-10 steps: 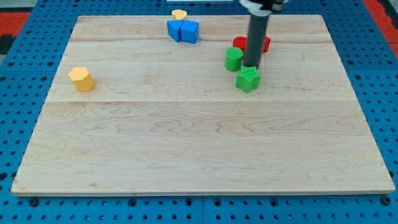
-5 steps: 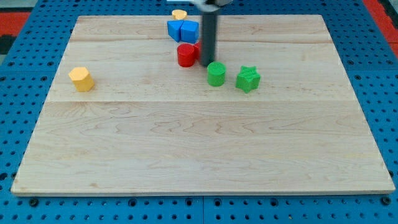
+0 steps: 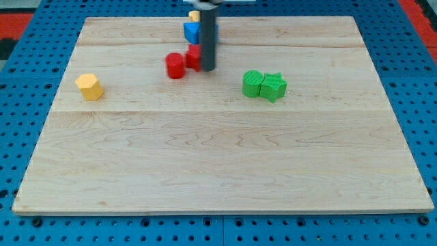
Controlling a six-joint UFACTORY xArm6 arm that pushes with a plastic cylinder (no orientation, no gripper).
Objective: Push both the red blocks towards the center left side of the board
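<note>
Red blocks (image 3: 176,65): 2, by tip (image 3: 207,69).

Bright, even overhead light; soft short shadows under blocks. My rod (image 3: 207,41) and red cylinder (image 3: 175,65) motion-blurred. Desk (image 3: 218,157) sharp, no glare.

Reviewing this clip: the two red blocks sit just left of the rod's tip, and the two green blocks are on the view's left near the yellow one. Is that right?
Not quite. The camera view shows the green cylinder and green star on the view's right, far from the yellow block. The rest holds: the red cylinder and second red block sit just left of my tip.
</note>
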